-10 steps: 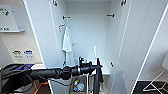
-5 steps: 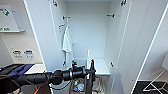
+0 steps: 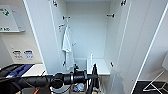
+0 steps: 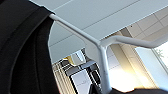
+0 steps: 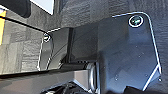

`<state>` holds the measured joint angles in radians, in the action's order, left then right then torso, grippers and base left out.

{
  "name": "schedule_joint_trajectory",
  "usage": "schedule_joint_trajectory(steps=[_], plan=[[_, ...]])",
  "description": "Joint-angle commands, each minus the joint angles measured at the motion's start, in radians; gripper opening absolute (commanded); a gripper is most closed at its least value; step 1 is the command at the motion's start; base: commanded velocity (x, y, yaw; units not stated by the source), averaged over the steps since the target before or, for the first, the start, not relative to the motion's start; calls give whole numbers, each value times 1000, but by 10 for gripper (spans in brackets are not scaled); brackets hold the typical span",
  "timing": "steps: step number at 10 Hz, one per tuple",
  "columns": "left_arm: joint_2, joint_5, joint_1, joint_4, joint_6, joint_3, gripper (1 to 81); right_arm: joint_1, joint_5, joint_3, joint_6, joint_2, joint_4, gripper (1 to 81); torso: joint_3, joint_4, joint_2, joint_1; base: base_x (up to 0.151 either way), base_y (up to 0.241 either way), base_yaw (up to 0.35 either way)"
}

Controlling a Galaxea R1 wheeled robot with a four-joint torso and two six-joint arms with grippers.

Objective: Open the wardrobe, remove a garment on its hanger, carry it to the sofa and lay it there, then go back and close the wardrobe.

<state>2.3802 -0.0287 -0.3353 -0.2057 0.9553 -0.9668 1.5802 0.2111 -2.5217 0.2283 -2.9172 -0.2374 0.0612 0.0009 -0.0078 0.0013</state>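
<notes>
Since the earlier frames the left arm has dropped lower in the head view. Its claw grips the hanger, the garment dangling before the open wardrobe; a white shirt hangs inside.

Left wrist: hanger against black garment.

Right wrist: claw state, cannot tell.

I face the wardrobe, both doors swung wide, its white interior bare at the back. A white shirt hangs inside against the wardrobe's left wall. In front of the wardrobe, low down, my left arm reaches across from the left, with the black garment dangling at its tip, the hanger poking up above it.
</notes>
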Motion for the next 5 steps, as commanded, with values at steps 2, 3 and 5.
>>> schedule_joint_trajectory(steps=[2,3,5], plan=[[-1,-48,132,-29,-9,31,10,-35,-39,5,-4,5,-11,811,0,0,0,0,0,0,0],[1,-51,129,-32,-9,31,10,-35,-39,5,-4,5,-11,811,0,0,0,0,0,0,0],[-1,-57,120,-32,-10,30,10,-33,-39,5,-4,4,-11,811,0,0,0,0,0,0,0]])
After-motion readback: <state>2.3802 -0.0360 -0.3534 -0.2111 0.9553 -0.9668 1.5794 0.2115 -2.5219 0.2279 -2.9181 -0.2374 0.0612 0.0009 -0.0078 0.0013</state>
